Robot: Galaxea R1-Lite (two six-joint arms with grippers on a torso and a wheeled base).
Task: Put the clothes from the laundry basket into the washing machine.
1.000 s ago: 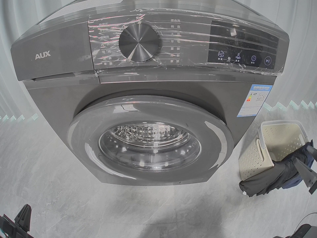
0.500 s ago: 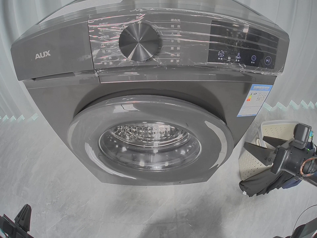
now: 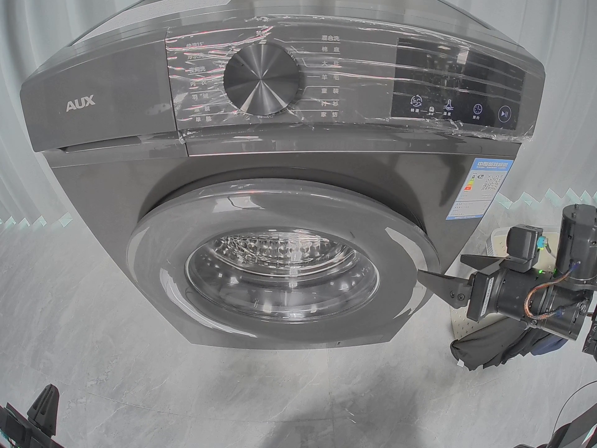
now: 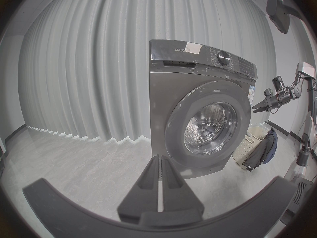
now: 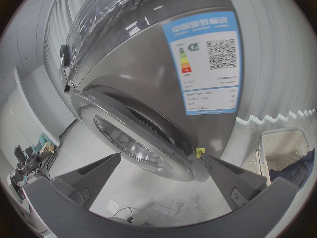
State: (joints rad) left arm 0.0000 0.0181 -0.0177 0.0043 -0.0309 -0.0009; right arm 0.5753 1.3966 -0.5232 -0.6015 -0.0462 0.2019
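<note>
Right hand [image 3: 446, 269]: fingers spread wide, nothing held, tips just beside the right rim of the washing machine [image 3: 112, 101] door [image 3: 283, 275]. Can't tell whether they're touching it. Door is shut. Left hand [image 4: 160, 159]: fingers together, nothing between them, low and well apart from the machine. Laundry basket [image 4: 246, 146] is on the floor [image 3: 186, 374], just right of the machine. A dark grey garment [image 3: 491, 346] is draped over its front rim, with a blue garment [image 4: 272, 144] right beside it.
</note>
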